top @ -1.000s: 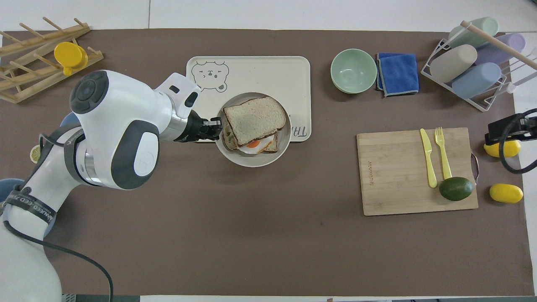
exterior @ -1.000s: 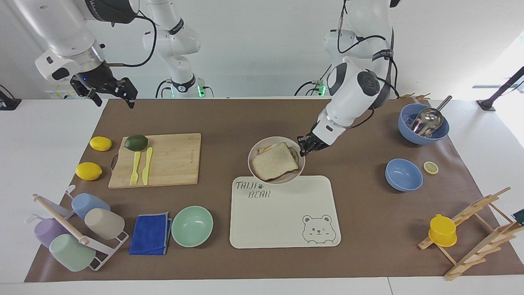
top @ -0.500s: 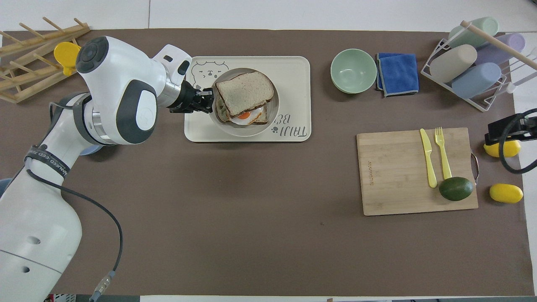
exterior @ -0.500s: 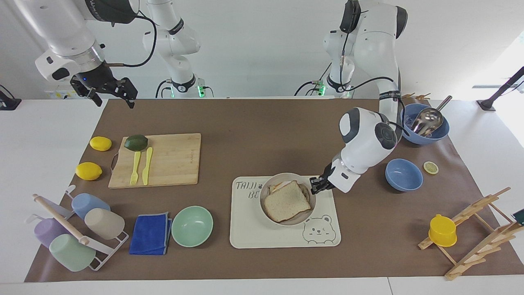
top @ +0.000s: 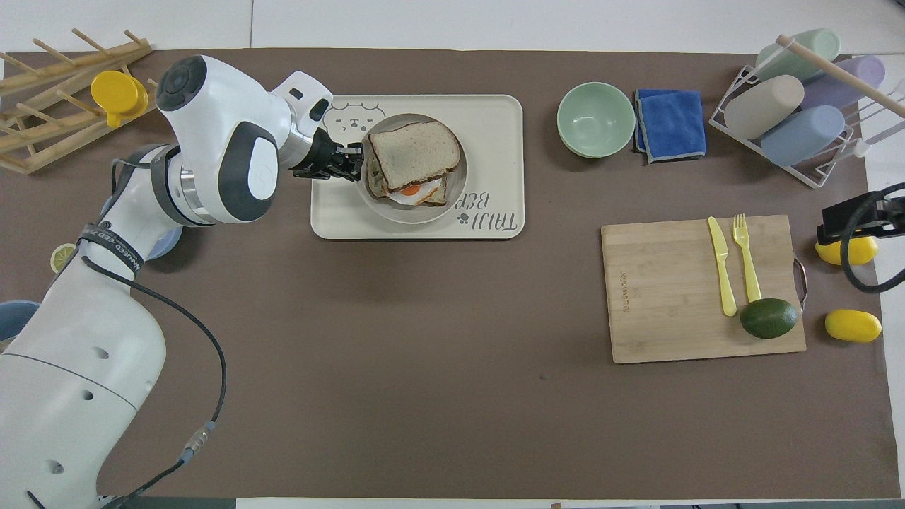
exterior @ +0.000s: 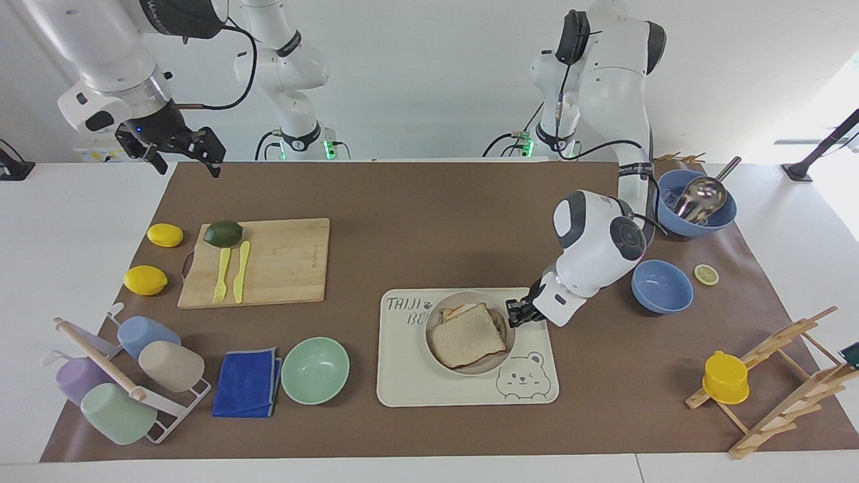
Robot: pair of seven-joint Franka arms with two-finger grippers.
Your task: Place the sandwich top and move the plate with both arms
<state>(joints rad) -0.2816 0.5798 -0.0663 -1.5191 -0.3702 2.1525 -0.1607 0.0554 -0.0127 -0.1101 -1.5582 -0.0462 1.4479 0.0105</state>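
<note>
At centre frame of the facing view, the plate (exterior: 470, 365) is seen resting on the bear tray (exterior: 429, 389), its rim gripped by the closed left gripper (exterior: 515, 315) on the side toward the left arm's end of the table (exterior: 402, 201). On the plate, the sandwich top (exterior: 466, 334) lies over an egg-topped slice (top: 417, 192). At upper left of the frame, the right gripper (exterior: 181, 157) is held raised over the table's edge, waiting, fingers spread and empty.
</note>
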